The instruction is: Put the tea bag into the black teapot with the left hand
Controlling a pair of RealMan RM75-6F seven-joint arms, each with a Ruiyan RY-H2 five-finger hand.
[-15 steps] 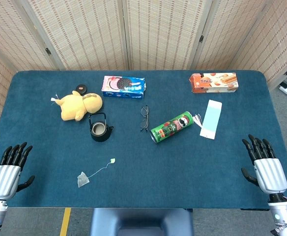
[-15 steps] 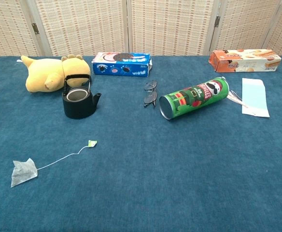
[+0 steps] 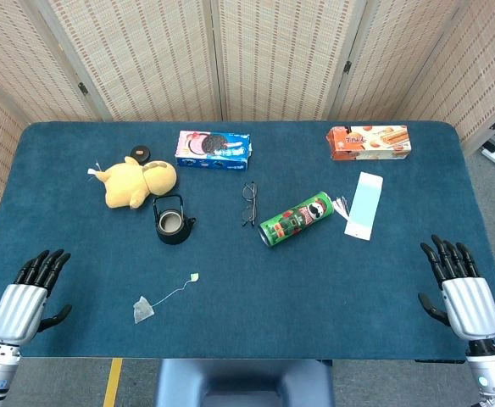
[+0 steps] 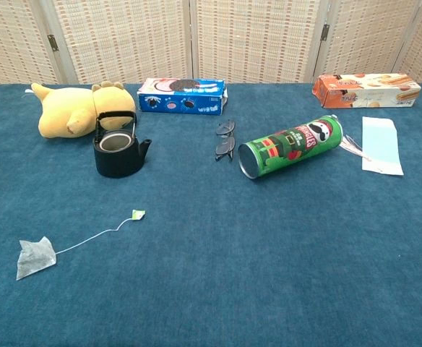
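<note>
Blue cloth covers the counter [image 3: 230, 280], where a two-armed robot sets out to drop a tea bag into a black teapot. Largest of the bystanders is the yellow plush toy [image 3: 134, 181], lying just behind the pot; then the green crisp tube [image 3: 297, 219] on its side at centre, an orange biscuit box [image 3: 369, 141] and a blue cookie box [image 3: 214, 146] along the far edge, a pale card [image 3: 364, 205], and folded spectacles [image 3: 248, 203].

The left hand [image 3: 29, 290] is starting to move inward at the near left corner, fingers spread and empty, apparently beginning the reach. The right hand [image 3: 459, 285] sits likewise spread and empty at the near right corner, clear of the work.

The black teapot [image 3: 171, 220] stands upright with its lid off and handle raised, mouth open to receive. The tea bag [image 3: 142, 310] lies flat near the front edge, its string trailing to a small tag [image 3: 194, 277], apart from the pot and nearer the left hand. The bag remains untouched.
</note>
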